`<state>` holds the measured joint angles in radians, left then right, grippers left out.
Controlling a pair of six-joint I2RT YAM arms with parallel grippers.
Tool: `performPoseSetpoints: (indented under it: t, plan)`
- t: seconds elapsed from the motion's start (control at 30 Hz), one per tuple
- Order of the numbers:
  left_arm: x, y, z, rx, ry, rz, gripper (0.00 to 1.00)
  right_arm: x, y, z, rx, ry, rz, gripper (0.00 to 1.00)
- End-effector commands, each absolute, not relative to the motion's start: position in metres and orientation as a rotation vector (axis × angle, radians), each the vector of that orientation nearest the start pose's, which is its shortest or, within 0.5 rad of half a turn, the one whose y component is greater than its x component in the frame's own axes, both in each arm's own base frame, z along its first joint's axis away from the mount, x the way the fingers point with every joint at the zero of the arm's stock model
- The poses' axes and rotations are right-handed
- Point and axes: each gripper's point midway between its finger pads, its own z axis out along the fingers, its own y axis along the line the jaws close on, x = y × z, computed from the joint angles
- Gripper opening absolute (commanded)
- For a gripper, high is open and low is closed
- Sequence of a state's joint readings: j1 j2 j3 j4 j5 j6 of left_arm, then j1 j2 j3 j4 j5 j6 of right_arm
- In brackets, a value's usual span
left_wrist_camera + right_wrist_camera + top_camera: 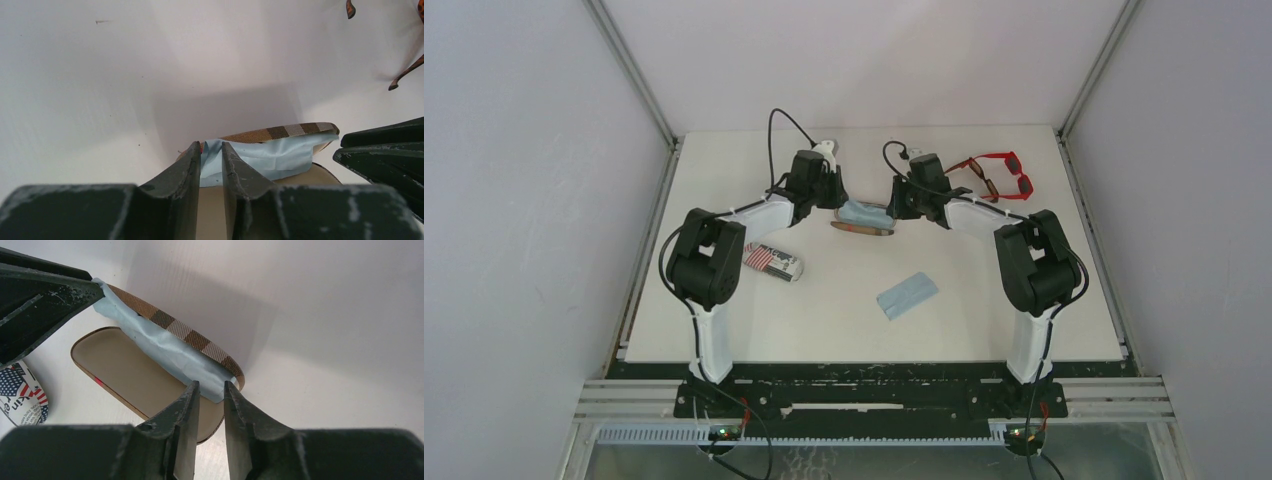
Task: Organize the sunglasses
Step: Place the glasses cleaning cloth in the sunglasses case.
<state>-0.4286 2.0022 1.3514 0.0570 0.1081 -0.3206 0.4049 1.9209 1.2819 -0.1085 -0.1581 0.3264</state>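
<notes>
Left jaws and right jaws stand slightly parted, an end of the light blue cloth (270, 155) between each, over the open plaid case (130, 365). The sunglasses (1002, 172) lie on the tabletop (984, 320) behind the right jaws — frames slanting away — so the right arm is nearer.

Top view, centre: the light blue cloth (864, 212), left end effector (841, 206) and right end effector (891, 210) hide most of the brown case (861, 229). Left wrist view, upper right: the frame edge crops the red sunglasses (407, 72) to temple tips. Right wrist view, lower left: the flag-print case (22, 395) is cut off.
</notes>
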Motion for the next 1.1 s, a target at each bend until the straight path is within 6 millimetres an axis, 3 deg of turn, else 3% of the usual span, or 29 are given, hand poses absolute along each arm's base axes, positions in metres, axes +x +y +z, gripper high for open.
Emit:
performPoseSetpoints:
  t: [0.0,0.37,0.53,0.63,0.87,1.07]
  plan:
    - [0.489,-0.253,0.096,0.155,2.162,-0.545,0.28,0.457,0.23,0.104,-0.19,2.266,0.527,0.26]
    - [0.485,-0.244,0.1,0.124,2.157,-0.533,0.37,0.454,0.223,0.122,-0.191,2.221,0.499,0.33]
    - [0.481,-0.237,0.113,0.104,2.127,-0.527,0.43,0.45,0.216,0.148,-0.174,2.143,0.488,0.38]
    - [0.477,-0.232,0.125,0.077,2.101,-0.533,0.47,0.441,0.209,0.156,-0.157,2.112,0.481,0.42]
    - [0.456,-0.208,0.17,-0.03,1.996,-0.515,0.56,0.416,0.186,0.206,-0.048,1.994,0.485,0.54]
    - [0.422,-0.176,0.181,-0.174,1.978,-0.487,0.62,0.368,0.177,0.249,0.02,1.92,0.61,0.61]
